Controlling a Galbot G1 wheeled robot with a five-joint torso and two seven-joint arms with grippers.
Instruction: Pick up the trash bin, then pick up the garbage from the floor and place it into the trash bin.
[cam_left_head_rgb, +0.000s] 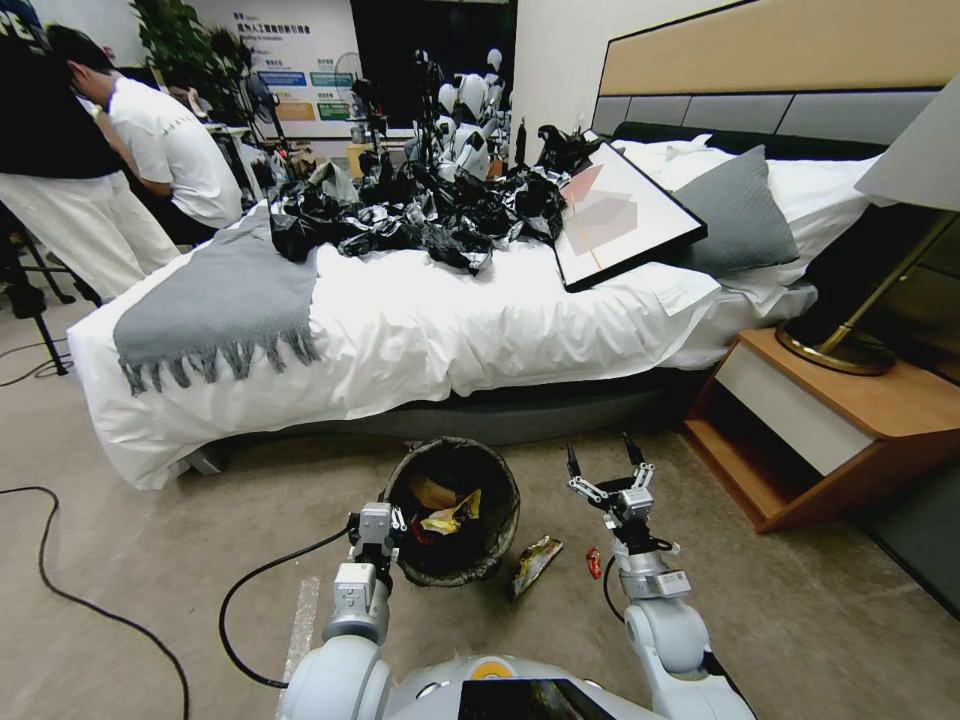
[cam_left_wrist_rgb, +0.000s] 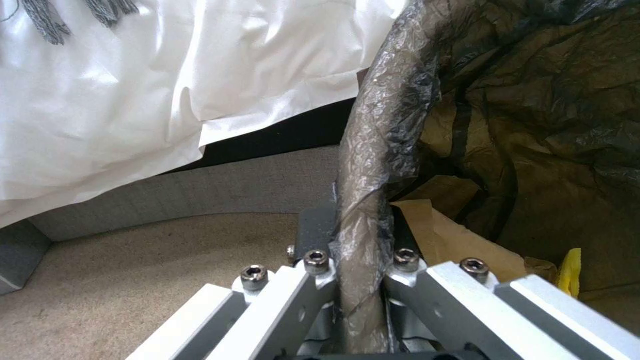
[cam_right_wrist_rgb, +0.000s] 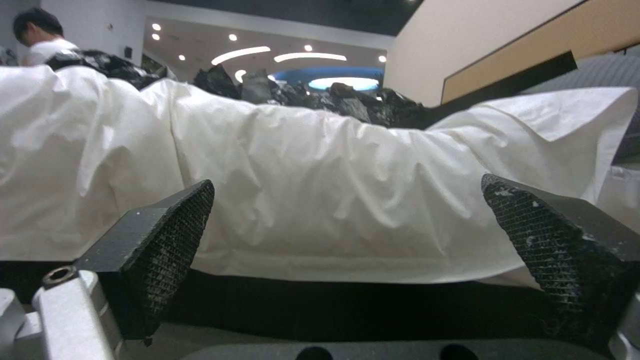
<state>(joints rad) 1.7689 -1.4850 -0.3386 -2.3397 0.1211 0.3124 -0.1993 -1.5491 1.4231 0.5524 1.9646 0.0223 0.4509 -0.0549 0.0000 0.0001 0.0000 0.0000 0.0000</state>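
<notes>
Wrappers (cam_left_head_rgb: 535, 563) on the floor look light and crinkly, best pinched mid-body by the spread right gripper (cam_left_head_rgb: 604, 462), while the left gripper (cam_left_wrist_rgb: 360, 265) pinches the trash bin (cam_left_head_rgb: 500, 480) rim.

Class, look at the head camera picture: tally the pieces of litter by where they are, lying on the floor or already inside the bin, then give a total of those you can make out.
On the floor: 2, a shiny snack packet and a small red wrapper
Inside the trash bin: 3 visible, crumpled brown paper, a yellow wrapper and a red wrapper; more may be hidden
Total: 5

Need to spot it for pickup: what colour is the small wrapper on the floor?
Red; head view shows it best.
</notes>
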